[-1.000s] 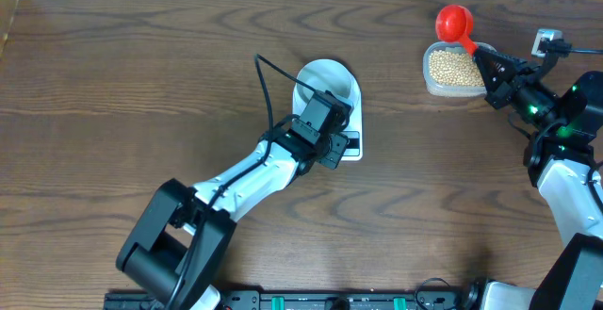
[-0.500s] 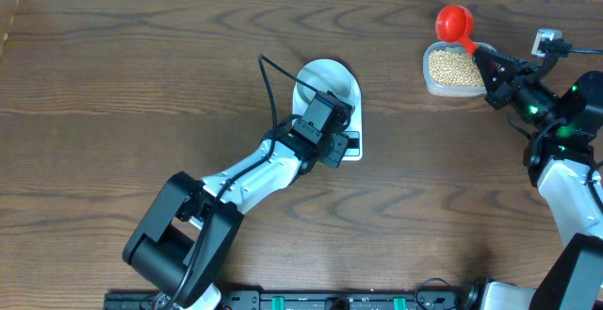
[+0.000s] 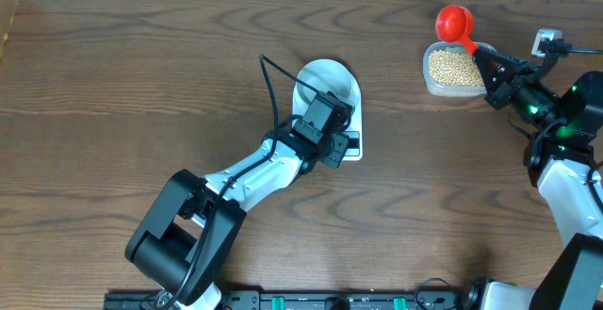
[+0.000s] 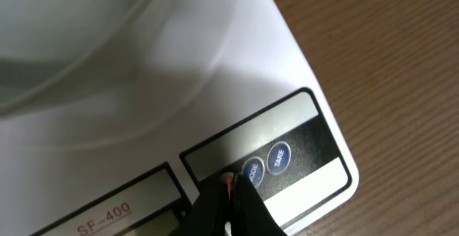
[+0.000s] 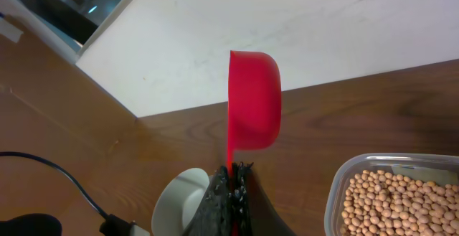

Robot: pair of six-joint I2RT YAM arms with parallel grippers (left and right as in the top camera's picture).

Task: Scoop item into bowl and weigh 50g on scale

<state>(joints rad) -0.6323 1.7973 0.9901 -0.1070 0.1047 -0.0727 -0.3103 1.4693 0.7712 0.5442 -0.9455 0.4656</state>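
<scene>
Left pincer [image 4: 229, 190] closed, beside scale [image 4: 244, 78] buttons [image 4: 278, 156]

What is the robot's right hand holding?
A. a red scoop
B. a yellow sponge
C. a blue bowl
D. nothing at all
A: the right gripper is shut on the thin handle of the red scoop, as the right wrist view shows.

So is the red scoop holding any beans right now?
Empty. From overhead, the red scoop shows only bare red inside. The right gripper holds its handle, and the beans lie in the tub.
</scene>
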